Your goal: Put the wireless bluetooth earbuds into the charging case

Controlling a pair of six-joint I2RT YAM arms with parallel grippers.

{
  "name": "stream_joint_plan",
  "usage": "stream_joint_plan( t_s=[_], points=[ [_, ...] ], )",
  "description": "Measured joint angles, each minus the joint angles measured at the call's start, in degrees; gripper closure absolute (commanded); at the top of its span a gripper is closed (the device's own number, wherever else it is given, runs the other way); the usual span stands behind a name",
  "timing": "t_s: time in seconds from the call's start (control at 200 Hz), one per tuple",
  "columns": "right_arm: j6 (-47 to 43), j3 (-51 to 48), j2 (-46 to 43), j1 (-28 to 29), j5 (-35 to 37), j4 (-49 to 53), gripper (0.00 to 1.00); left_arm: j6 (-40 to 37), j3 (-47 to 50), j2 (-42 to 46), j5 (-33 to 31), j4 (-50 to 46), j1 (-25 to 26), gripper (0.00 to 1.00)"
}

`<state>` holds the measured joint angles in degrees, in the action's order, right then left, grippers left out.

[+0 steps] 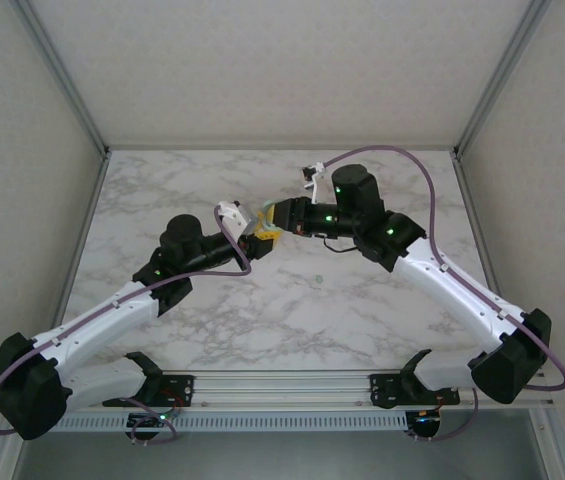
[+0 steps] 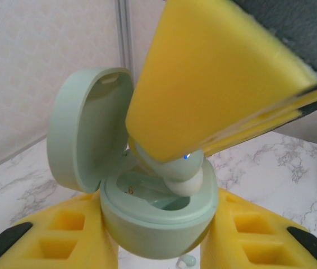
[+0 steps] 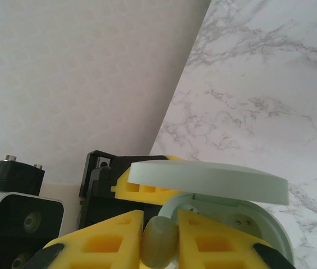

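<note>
My left gripper point(image 2: 161, 227) is shut on the mint-green charging case point(image 2: 158, 216) and holds it above the table with its lid point(image 2: 88, 129) swung open to the left. From above, my right gripper's yellow fingers point(image 2: 214, 78) pinch a pale teal earbud point(image 2: 175, 171). Its white tip rests at the rim of the case's right-hand cavity, and a small blue light glows on it. In the right wrist view the earbud point(image 3: 159, 244) sits between the fingers of my right gripper point(image 3: 159, 221), just under the open lid point(image 3: 208, 179). A second earbud point(image 2: 187, 260) lies on the table below the case. Both grippers meet mid-table point(image 1: 265, 225).
The marble table point(image 1: 292, 310) stretches out around both arms. Pale walls close it in at the back and sides, with metal frame posts point(image 1: 62, 75) at the corners. The arm bases sit on the rail point(image 1: 282, 385) at the near edge.
</note>
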<state>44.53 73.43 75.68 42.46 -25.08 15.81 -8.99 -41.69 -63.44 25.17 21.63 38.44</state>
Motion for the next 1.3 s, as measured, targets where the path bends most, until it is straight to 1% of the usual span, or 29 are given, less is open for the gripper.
stream_joint_plan(
  t_s=[0.405, 0.736, 1.121, 1.181, 1.296],
  points=[
    [-0.8, 1.8, 0.9, 1.8, 3.2, 1.2, 0.79, 0.2, 0.0, 0.0, -0.1, 0.0, 0.0, 0.84],
    [-2.2, 3.1, 0.9, 2.3, 4.6, 3.3, 0.72, 0.6, 0.0, 0.0, 0.0, 0.4, 0.1, 0.84],
    [-3.5, 4.7, 1.0, 2.4, 6.3, 6.8, 0.71, 0.7, 0.0, 0.0, 0.0, 0.5, 0.1, 0.85],
    [-3.5, 4.7, 1.0, 2.4, 6.7, 7.2, 0.74, 0.7, 0.0, 0.0, 0.0, 0.5, 0.1, 0.85],
    [-3.9, 5.2, 1.2, 2.4, 7.1, 8.2, 0.75, 0.7, 0.0, 0.0, 0.0, 0.5, 0.1, 0.85]
  ],
)
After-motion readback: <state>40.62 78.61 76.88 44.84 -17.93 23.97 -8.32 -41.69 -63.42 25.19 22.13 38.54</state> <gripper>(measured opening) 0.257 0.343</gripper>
